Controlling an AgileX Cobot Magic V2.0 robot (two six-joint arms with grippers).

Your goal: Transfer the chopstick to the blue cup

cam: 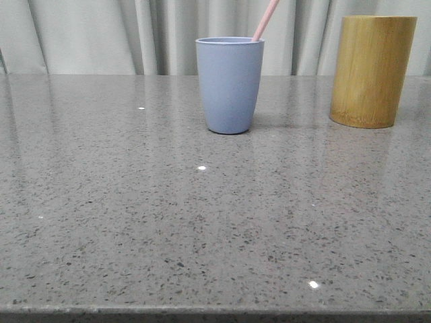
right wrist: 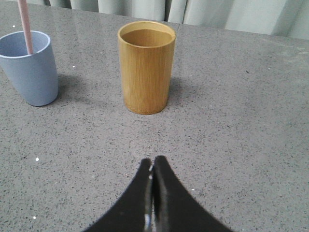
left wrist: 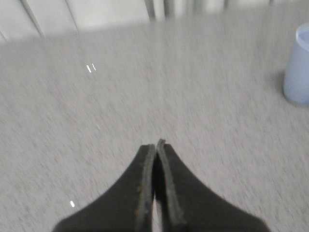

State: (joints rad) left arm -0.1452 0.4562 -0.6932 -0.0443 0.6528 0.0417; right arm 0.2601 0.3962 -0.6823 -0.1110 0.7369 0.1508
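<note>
Countertop (cam: 135, 222) of speckled grey stone lies bare from its near edge to the blue cup (cam: 229, 84); a bamboo holder (cam: 372, 70) stands well apart on the right. A pink chopstick (cam: 265, 20) leans inside the cup. Left gripper (left wrist: 155, 150) and right gripper (right wrist: 153, 166) hover with fingers pressed together, holding nothing.

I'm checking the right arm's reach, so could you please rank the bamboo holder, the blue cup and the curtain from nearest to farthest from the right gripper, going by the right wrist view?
1. Bamboo holder: straight ahead of the shut right gripper.
2. Blue cup: farther off to one side, a pink chopstick standing in it.
3. Curtain: beyond the table's far edge.
</note>
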